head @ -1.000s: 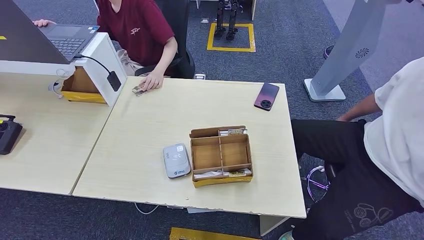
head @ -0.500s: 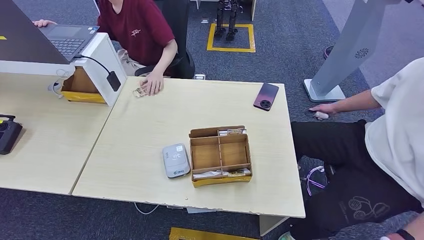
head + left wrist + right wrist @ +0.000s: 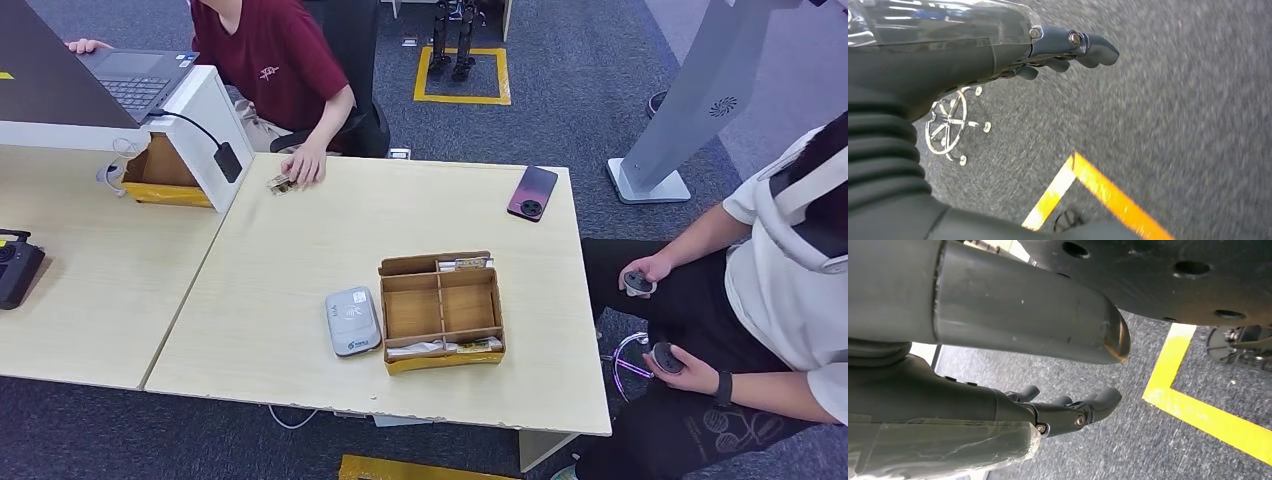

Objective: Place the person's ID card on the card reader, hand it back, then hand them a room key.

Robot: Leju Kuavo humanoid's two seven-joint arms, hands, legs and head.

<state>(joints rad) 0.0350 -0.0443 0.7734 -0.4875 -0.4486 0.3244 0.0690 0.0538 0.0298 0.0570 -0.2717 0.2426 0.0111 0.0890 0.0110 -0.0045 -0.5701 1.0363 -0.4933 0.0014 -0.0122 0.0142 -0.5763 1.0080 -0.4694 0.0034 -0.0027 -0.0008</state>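
Fingers on both of the robot's hands are loosely curled and hold nothing: the left hand [image 3: 1068, 47] and the right hand [image 3: 1068, 407] both hang over grey carpet with yellow floor tape. On the pale table [image 3: 300, 250], the grey card reader [image 3: 353, 321] lies near the front edge, touching the left side of a cardboard divided tray [image 3: 441, 311]. At the far edge, a person in a maroon shirt rests a hand [image 3: 303, 166] on a small card [image 3: 278, 184]. A dark red phone [image 3: 533, 192] lies far right. Another person, seated right, holds two small controllers.
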